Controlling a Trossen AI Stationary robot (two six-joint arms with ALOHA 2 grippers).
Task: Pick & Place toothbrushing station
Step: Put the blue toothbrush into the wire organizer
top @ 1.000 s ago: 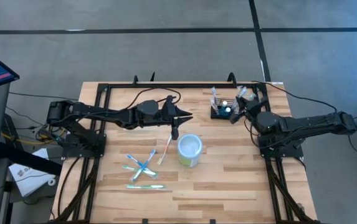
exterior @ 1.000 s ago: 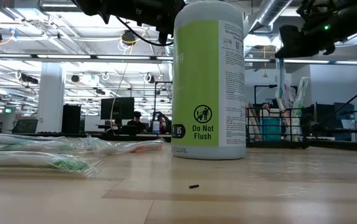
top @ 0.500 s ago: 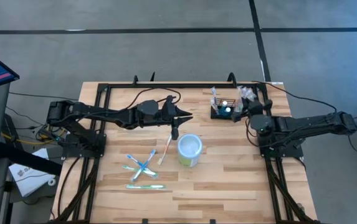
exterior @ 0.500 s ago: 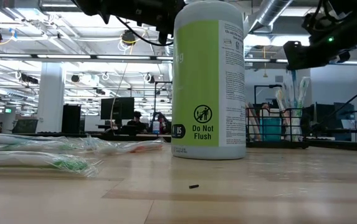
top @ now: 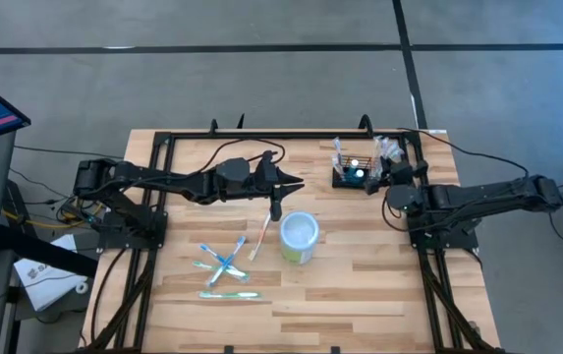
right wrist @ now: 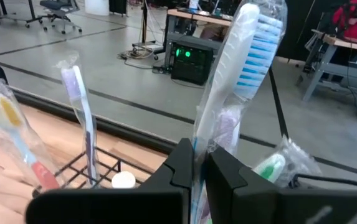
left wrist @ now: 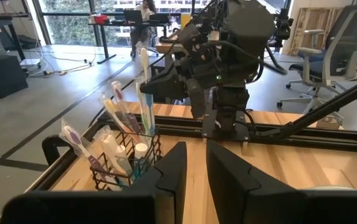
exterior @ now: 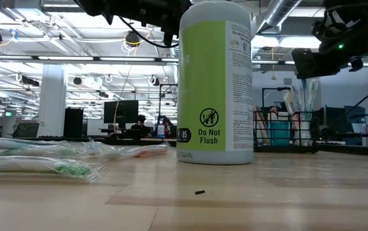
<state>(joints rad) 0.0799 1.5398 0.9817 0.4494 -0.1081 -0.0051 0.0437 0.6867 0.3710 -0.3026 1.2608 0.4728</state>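
The small black wire-mesh basket (top: 351, 176) sits at the far right of the wooden surface (top: 360, 285), several wrapped toothbrushes already upright in it. Just beside it, the right gripper (right wrist: 198, 163) has its fingers clamped on a white blue-bristled wrapped toothbrush (right wrist: 240, 56). Left of the basket, the left gripper (top: 275, 209) hovers behind the white-and-green cup (top: 299, 238), fingers slightly apart, empty. More wrapped toothbrushes (top: 227, 264) left of the cup remain to place.
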